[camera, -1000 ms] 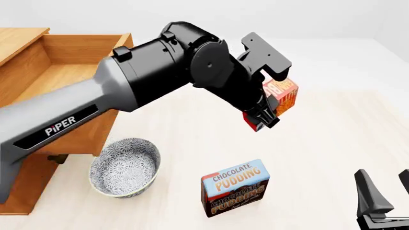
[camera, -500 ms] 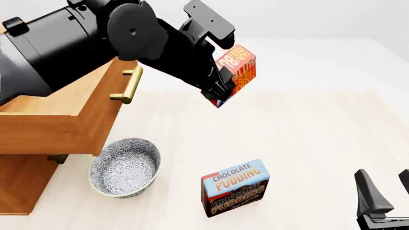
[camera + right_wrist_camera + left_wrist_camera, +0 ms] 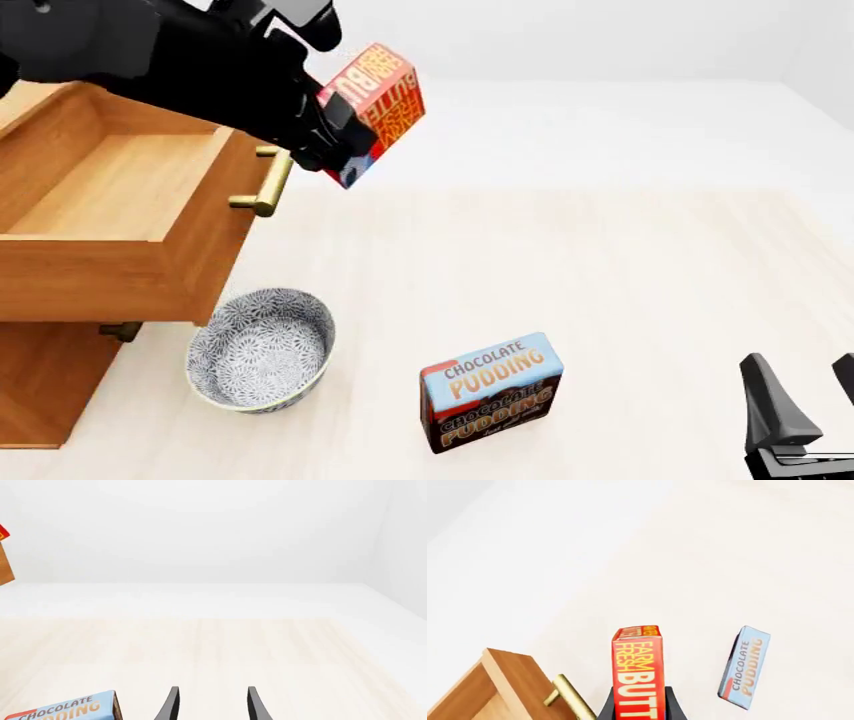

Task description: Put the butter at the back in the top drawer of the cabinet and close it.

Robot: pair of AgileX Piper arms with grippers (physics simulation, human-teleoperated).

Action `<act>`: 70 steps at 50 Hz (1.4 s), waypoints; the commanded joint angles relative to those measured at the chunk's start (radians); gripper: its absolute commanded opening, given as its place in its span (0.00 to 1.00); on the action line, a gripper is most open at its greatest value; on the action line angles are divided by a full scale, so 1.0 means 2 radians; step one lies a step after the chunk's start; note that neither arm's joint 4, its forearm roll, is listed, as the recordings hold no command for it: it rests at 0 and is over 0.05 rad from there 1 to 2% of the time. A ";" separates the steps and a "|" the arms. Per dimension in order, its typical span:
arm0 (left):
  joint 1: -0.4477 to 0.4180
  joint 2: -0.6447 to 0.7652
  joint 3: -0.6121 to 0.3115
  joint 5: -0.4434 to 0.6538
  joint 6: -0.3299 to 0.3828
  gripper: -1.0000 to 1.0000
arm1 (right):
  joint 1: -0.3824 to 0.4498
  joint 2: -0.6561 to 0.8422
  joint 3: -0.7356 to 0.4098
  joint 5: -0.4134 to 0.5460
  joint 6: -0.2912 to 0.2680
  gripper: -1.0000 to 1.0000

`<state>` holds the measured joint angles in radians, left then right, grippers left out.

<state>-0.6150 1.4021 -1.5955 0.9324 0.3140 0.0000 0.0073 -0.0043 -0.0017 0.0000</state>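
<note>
At the table's left edge stands the wooden cabinet point(image 3: 40, 385), its top drawer point(image 3: 127, 215) pulled open, brass handle point(image 3: 271, 180) facing right. Just past the handle, the left gripper point(image 3: 334, 150) hangs in the air, clamped on the butter box point(image 3: 378, 105), which is tilted and held clear of the table. Near the front edge sits a patterned bowl point(image 3: 260, 350), then an upright chocolate pudding box point(image 3: 491, 392). At the front right corner, the right gripper point(image 3: 210, 705) rests with fingers apart, holding nothing.
</note>
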 commanded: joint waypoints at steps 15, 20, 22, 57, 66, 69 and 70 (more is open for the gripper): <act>0.078 -0.080 -0.024 0.058 0.025 0.00 | 0.000 0.000 0.000 0.000 0.000 1.00; 0.095 -0.094 -0.023 0.066 0.029 0.00 | 0.000 0.000 0.000 0.000 0.000 1.00; 0.101 -0.097 -0.026 0.071 0.029 0.00 | 0.000 0.000 0.000 0.000 0.000 1.00; 0.200 -0.107 -0.053 0.117 0.016 0.00 | 0.000 0.000 0.000 0.000 0.000 1.00; 0.221 -0.095 -0.065 0.124 0.006 0.00 | 0.000 0.000 0.000 0.000 0.000 1.00; 0.232 -0.097 -0.060 0.119 0.008 0.00 | 0.000 0.000 0.000 0.000 0.000 1.00; 0.235 -0.097 -0.056 0.118 0.008 0.00 | 0.000 0.000 0.000 0.000 0.000 1.00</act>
<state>-0.1953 1.2084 -1.6994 1.1738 0.3238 0.0000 0.0073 -0.0043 -0.0017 0.0000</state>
